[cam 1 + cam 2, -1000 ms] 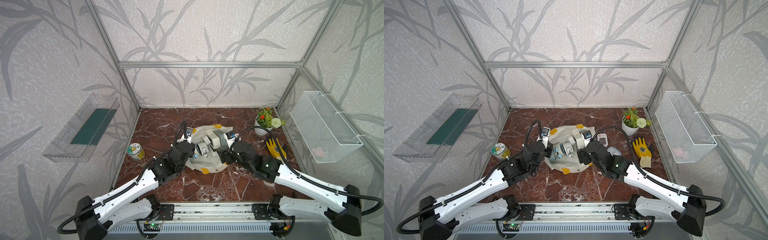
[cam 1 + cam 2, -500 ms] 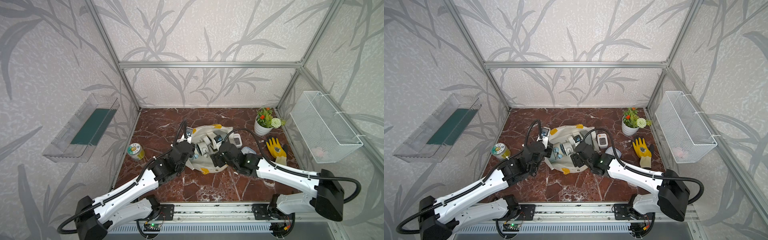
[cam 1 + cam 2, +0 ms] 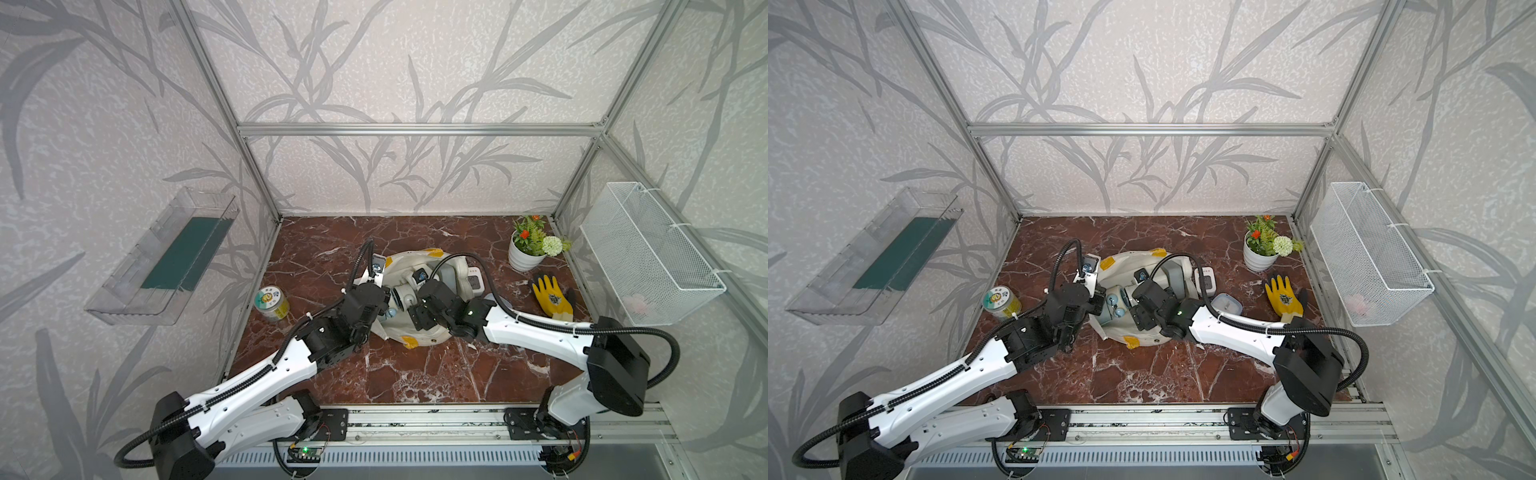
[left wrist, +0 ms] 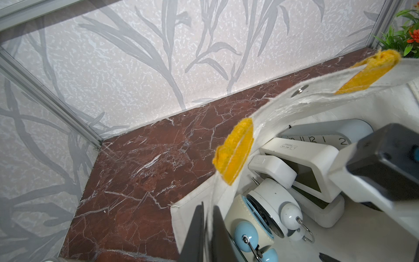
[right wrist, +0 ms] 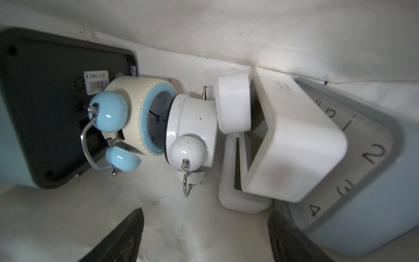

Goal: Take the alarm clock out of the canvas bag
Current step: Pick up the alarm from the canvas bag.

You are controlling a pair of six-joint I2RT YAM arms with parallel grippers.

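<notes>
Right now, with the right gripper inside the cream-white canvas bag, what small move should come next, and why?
Probably ease the right gripper forward around the white twin-bell alarm clock: its jaws stand open, empty, with that clock straight ahead, while the left gripper pinches the cream-white canvas bag open.
</notes>
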